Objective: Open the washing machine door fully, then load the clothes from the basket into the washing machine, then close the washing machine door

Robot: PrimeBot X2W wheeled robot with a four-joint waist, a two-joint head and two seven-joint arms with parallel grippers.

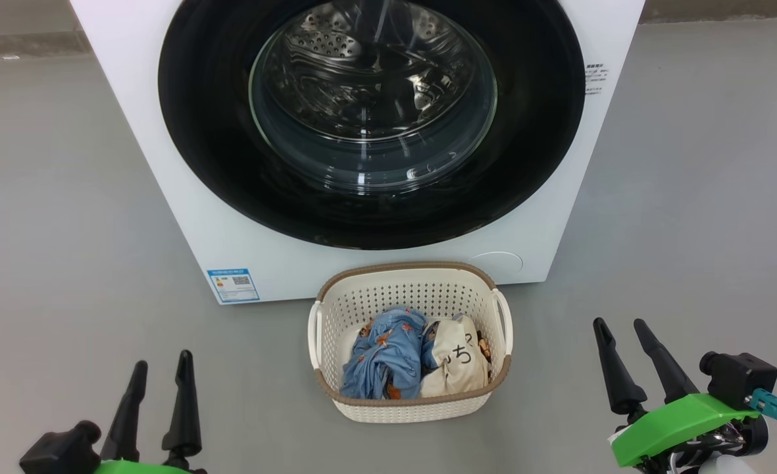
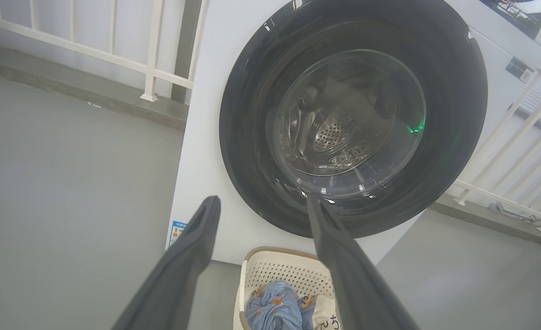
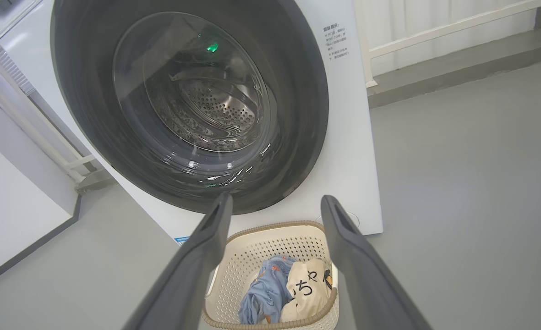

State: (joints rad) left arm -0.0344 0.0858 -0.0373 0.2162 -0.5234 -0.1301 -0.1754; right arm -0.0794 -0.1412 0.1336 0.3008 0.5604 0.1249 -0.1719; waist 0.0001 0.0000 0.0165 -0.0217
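The washer (image 1: 164, 197) stands on the grey floor (image 1: 66, 276), its front facing the robot. The door (image 1: 372, 99) is shut and lies flush in that front, its glass bowl looking straight out at the robot, and the steel drum shows through it. A blue label (image 1: 233, 285) sits at the washer's lower left corner.

The basket (image 1: 395, 299) rests on the floor just in front of the washer, below the door and a little to the right of its centre. Whether it touches the washer cannot be told. Its white handles sit on its left and right sides. It looks wider than it is deep, so its long axis runs left to right.

The clothes lie inside it, side by side, in two bundles. The blue one (image 1: 385, 355) is on the left and the cream one (image 1: 457, 362) on the right, and each runs lengthwise from the near wall toward the washer.

The left claw (image 1: 163, 359) hangs low on the basket's left, and the right claw (image 1: 618, 322) low on its right. Both are well apart from the basket. Each has its fingers spread and nothing between them, with the tips aimed toward the washer.
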